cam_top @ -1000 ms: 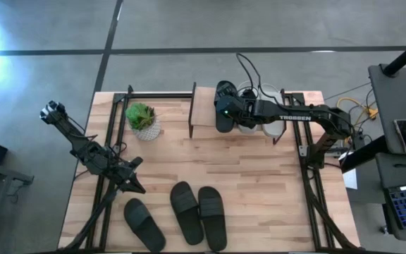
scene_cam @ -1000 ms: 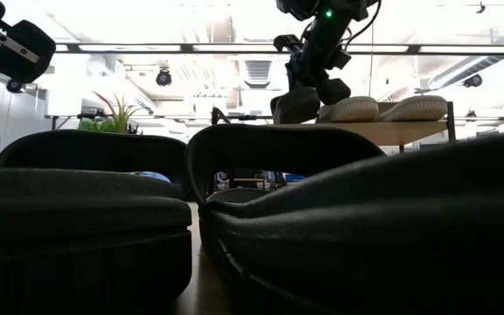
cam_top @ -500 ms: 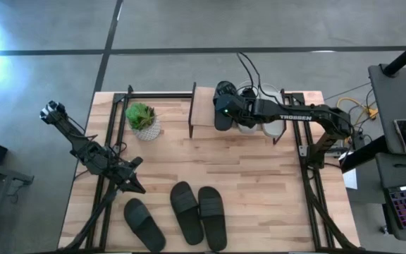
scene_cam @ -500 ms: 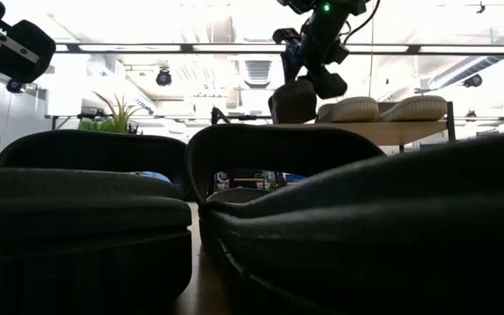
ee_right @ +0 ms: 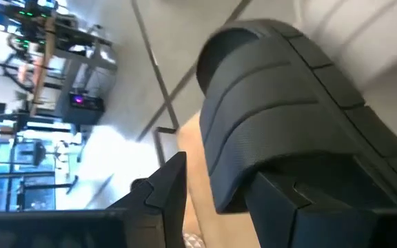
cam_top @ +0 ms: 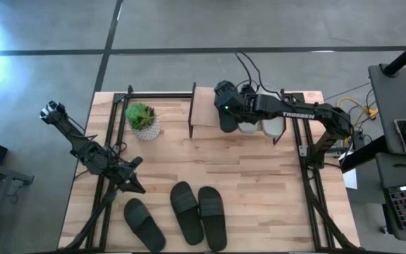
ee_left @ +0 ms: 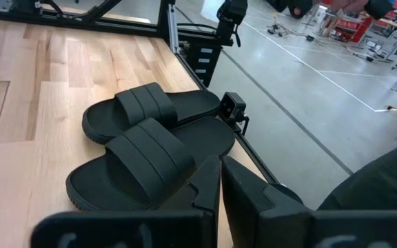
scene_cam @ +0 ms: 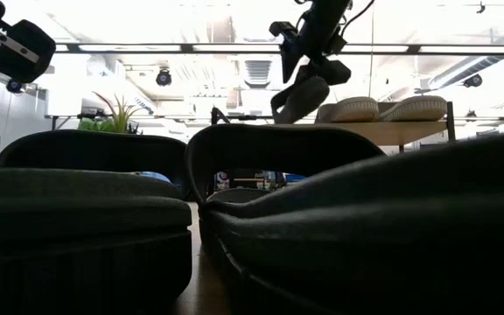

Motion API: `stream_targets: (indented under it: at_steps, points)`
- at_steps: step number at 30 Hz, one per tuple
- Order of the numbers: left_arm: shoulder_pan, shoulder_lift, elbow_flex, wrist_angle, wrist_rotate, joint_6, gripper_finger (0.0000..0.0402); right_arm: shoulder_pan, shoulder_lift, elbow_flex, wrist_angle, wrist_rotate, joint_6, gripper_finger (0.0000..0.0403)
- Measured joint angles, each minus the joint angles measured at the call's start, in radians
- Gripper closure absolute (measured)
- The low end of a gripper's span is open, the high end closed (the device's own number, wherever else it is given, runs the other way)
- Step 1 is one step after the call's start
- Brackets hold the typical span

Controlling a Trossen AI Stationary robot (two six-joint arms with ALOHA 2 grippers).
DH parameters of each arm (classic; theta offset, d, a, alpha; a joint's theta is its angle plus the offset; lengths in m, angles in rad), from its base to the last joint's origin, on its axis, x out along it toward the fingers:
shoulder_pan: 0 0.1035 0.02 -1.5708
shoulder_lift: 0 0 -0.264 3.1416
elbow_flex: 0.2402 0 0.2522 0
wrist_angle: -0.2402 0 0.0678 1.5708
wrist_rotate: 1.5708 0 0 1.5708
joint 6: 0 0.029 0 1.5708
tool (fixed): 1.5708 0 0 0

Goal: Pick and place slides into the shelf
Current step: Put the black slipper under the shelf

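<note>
Slides: six in all. Three black ones [cam_top: 189, 213] lie flat on the pale plank counter [cam_top: 245, 176] near its front edge; two light grey ones [cam_top: 272, 124] sit on the shelf [cam_top: 203, 106]. The right hand [cam_top: 225, 106] is part open around the strap of a sixth, a black slide [cam_top: 227, 118], above the shelf. Only the low view shows that slide tilted and lifted off the plank; the right wrist view shows its ribbed strap. The left hand [cam_top: 134, 182], fingers together, waits over the counter's left side near a black slide.
</note>
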Motion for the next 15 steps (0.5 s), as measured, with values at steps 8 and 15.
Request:
stream_targets:
  at_steps: [8,15]
  points:
    - [0.000,-0.014,0.000,0.000,0.000,0.000,0.0400,0.000,0.000,-0.038,0.044,0.007,0.080,0.0273]
    - [0.000,-0.018,0.000,0.000,0.000,-0.001,0.0400,0.000,0.004,-0.077,0.197,0.059,0.059,0.0273]
